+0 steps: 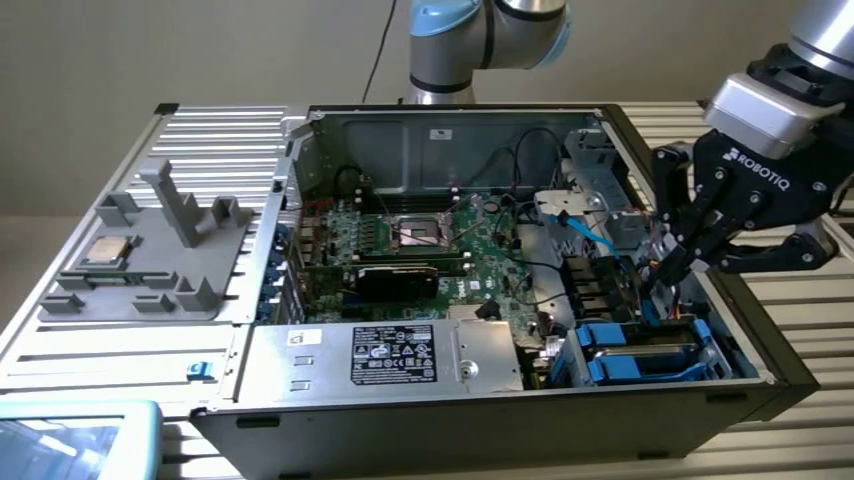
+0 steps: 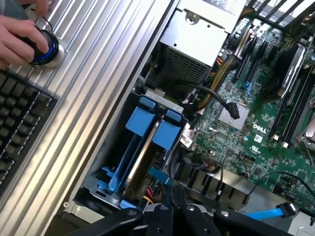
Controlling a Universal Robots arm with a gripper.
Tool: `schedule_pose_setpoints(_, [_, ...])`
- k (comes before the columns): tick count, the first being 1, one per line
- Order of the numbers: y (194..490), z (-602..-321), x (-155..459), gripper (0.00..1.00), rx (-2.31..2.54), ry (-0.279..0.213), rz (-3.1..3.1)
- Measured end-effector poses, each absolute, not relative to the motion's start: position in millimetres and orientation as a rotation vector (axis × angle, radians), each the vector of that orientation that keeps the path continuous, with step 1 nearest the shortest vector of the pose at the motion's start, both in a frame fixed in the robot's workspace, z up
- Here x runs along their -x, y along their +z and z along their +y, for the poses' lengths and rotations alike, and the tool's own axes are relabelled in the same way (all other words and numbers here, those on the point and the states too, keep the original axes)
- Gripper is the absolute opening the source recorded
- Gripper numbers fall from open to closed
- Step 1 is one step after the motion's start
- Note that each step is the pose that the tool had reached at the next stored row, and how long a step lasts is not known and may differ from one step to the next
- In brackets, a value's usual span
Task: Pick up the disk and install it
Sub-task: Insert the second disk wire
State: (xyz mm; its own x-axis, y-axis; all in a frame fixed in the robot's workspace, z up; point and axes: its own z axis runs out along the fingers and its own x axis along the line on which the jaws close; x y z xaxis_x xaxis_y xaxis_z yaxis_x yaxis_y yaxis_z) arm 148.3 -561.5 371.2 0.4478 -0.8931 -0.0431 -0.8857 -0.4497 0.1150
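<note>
A ribbed, silver metal worktop (image 1: 120, 360) carries an open black computer case (image 1: 507, 420) under a plain beige wall. Inside lie a green motherboard (image 1: 441, 250) and a boxy silver power supply (image 1: 387, 355) with a black label. At the exterior view's lower right, the disk (image 1: 641, 355) sits in its bay in blue plastic carriers; in the wrist view (image 2: 142, 152) it stands on edge, a thin flat slab. The black claw (image 1: 657, 285) hangs just above the bay, fingers pinched together, holding nothing. At that view's upper left, a hand (image 2: 17, 37) rests on a blue-ringed knob (image 2: 47, 49) beside a keyboard (image 2: 17, 113).
</note>
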Motion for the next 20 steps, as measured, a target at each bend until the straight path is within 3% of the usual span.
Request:
schedule_pose_setpoints(15, [371.2,-561.5,-148.3,0.11,-2.812,-0.191,-1.319])
schedule_pose_setpoints(20, [371.4,-561.7,-148.2,0.11,-2.867,-0.17,-1.277])
